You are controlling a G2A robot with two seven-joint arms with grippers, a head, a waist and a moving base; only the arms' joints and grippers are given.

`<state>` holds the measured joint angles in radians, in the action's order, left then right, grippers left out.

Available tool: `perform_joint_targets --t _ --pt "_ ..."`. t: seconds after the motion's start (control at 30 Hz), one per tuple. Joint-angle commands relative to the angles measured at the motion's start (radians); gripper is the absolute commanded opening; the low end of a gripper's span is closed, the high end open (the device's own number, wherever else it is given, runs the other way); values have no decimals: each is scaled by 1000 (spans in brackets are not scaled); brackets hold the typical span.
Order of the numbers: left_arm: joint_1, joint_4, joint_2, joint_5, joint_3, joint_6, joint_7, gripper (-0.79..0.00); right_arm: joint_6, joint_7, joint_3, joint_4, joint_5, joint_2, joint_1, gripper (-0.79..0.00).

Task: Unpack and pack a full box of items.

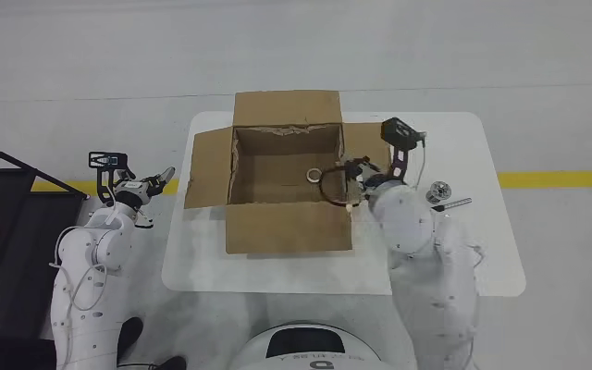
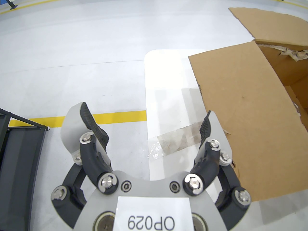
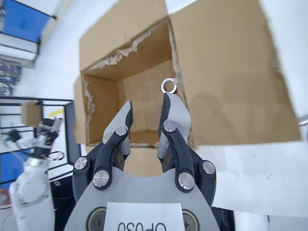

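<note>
An open cardboard box (image 1: 242,194) stands in the middle of the white table (image 1: 462,250), all its flaps folded out. On its floor near the right wall lies a small silver ring (image 1: 314,174); the right wrist view shows the ring (image 3: 168,86) just past one fingertip. My right gripper (image 1: 349,174) hangs over the box's right rim, open and holding nothing (image 3: 148,102). My left gripper (image 1: 163,176) stays off the table's left edge, beside the box's left flap (image 2: 240,121), open and empty (image 2: 146,111).
A small metal part (image 1: 437,192) and a dark slim tool (image 1: 455,202) lie on the table right of the box. A black rack (image 1: 18,213) stands on the floor at the far left. A patch of tape (image 2: 178,138) marks the table near the left flap.
</note>
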<state>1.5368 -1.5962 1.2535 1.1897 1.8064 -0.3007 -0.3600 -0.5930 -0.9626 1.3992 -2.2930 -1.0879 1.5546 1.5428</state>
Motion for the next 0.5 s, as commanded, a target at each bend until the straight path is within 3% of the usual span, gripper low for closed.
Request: perform_joint_targets --t 0.0,0.13,0.23,0.43,0.47 --pt "0 0 0 0 0 0 0 0 46 111 152 -57 178 1 92 -419" --pt "0 0 0 0 0 0 0 0 112 247 373 -57 418 4 231 -428" --pt "0 0 0 0 0 0 0 0 84 289 474 -49 515 7 297 -428" --pt "0 0 0 0 0 0 0 0 -3 293 512 79 508 -3 266 -397" --pt "0 0 0 0 0 0 0 0 -27 281 508 112 492 -6 245 -329"
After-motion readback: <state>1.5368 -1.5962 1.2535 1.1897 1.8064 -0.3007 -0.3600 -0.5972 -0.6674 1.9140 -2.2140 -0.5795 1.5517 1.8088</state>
